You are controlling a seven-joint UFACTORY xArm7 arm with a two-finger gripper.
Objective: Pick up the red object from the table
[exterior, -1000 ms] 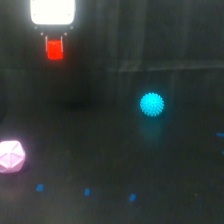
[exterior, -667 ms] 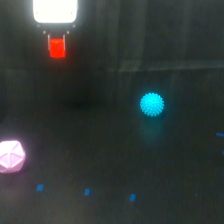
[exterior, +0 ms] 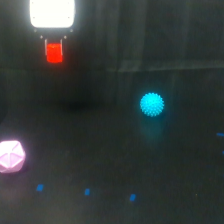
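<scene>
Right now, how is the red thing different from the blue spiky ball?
The red object is blocky; the cyan ball is round and spiky. The red object is smaller than the ball. It hangs held between the gripper jaws, off the table, while the ball sits on it. Both are brightly coloured.

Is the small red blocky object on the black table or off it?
Off it: the small red blocky object hangs in the claw beneath the white arm head, above the black table.

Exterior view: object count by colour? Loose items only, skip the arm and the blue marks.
Red: 1, the red object, held up in the gripper
Cyan: 1, the spiky ball on the table
Pink: 1, the faceted polyhedron
Total: 3
</scene>
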